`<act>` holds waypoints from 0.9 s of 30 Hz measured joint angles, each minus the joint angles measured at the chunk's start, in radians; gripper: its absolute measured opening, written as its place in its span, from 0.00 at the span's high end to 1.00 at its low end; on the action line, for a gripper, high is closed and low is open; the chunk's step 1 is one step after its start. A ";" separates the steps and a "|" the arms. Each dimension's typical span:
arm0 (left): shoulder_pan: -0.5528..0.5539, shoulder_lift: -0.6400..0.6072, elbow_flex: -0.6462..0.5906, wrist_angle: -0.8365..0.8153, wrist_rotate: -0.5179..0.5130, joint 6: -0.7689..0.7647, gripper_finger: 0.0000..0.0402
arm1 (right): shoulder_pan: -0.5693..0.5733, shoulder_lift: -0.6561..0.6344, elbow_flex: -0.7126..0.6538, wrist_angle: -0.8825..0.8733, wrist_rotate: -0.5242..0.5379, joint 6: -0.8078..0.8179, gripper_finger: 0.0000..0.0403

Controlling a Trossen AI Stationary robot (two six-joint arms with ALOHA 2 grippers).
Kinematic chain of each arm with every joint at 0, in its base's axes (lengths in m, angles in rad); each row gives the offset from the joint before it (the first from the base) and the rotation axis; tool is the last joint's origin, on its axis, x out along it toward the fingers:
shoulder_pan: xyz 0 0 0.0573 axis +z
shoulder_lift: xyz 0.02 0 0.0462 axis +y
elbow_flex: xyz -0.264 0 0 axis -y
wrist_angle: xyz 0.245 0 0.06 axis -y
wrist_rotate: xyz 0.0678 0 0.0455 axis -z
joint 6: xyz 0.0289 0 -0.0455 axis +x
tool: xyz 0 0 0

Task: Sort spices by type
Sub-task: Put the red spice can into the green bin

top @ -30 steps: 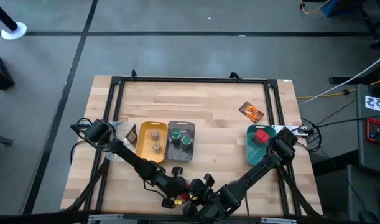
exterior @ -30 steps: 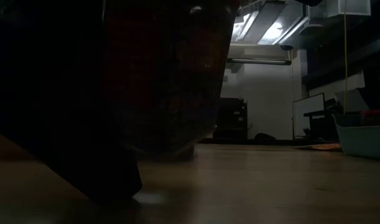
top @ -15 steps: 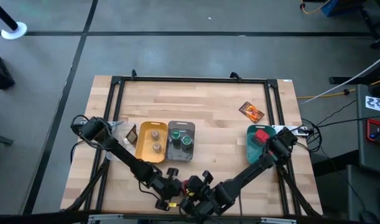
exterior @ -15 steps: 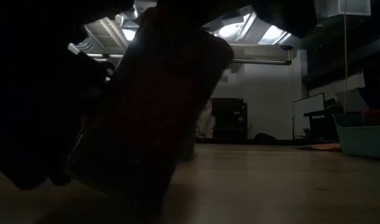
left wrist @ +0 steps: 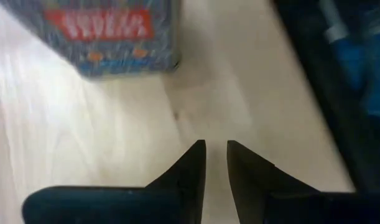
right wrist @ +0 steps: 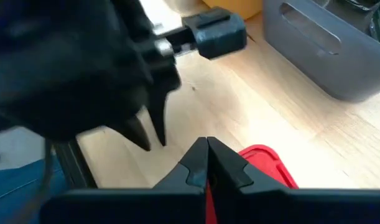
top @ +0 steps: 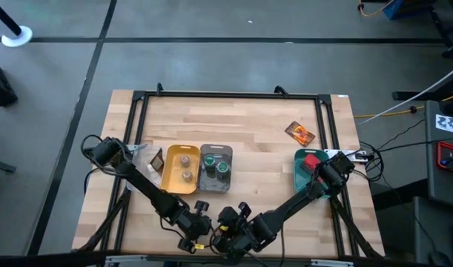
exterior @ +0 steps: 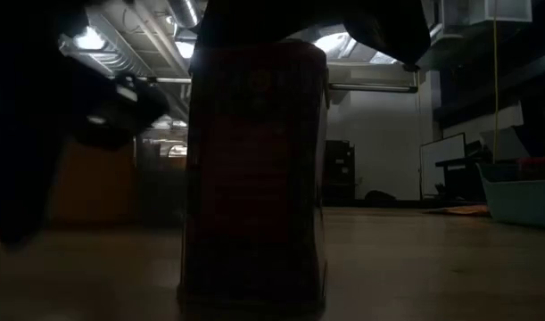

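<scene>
The tabletop (top: 241, 126) carries four trays in a row. From the left come the clear tray (top: 143, 159), the yellow tray (top: 170, 178), the grey tray (top: 205, 182) and, well apart on the right, the teal tray (top: 303, 182). Two tan jars (top: 186, 167) sit in the yellow tray. Two green-lidded jars (top: 217, 163) sit in the grey tray. One box (top: 312, 162) lies in the teal tray. One packet (top: 300, 133) lies behind the teal tray. Another box (exterior: 252, 178) stands upright near the front edge, between the two arms.
</scene>
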 joint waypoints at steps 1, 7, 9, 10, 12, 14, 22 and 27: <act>-0.002 -0.013 0.000 -0.001 0.000 0.003 0.86 | 0.000 0.000 0.006 -0.006 -0.001 -0.002 0.98; -0.010 -0.114 0.000 -0.038 -0.003 0.038 0.86 | 0.000 -0.001 0.078 -0.042 -0.035 -0.087 0.98; -0.010 -0.151 0.000 -0.075 -0.004 0.053 0.86 | 0.000 -0.002 0.117 -0.081 -0.061 -0.119 0.98; -0.012 -0.172 0.000 -0.103 -0.004 0.054 0.86 | 0.000 -0.003 0.136 -0.100 -0.072 -0.129 0.98; -0.012 -0.213 0.000 -0.161 -0.007 0.055 0.86 | 0.001 -0.003 0.173 -0.138 -0.092 -0.131 0.98; -0.012 -0.263 0.000 -0.231 -0.020 0.055 0.86 | 0.001 -0.003 0.205 -0.151 -0.112 -0.132 0.98; -0.071 -0.522 -0.017 -0.469 -0.198 0.065 0.86 | 0.000 -0.004 0.275 -0.158 -0.230 -0.082 0.98; -0.188 -0.761 -0.094 -0.544 -0.367 -0.073 0.86 | 0.000 -0.005 0.289 -0.164 -0.272 -0.013 0.98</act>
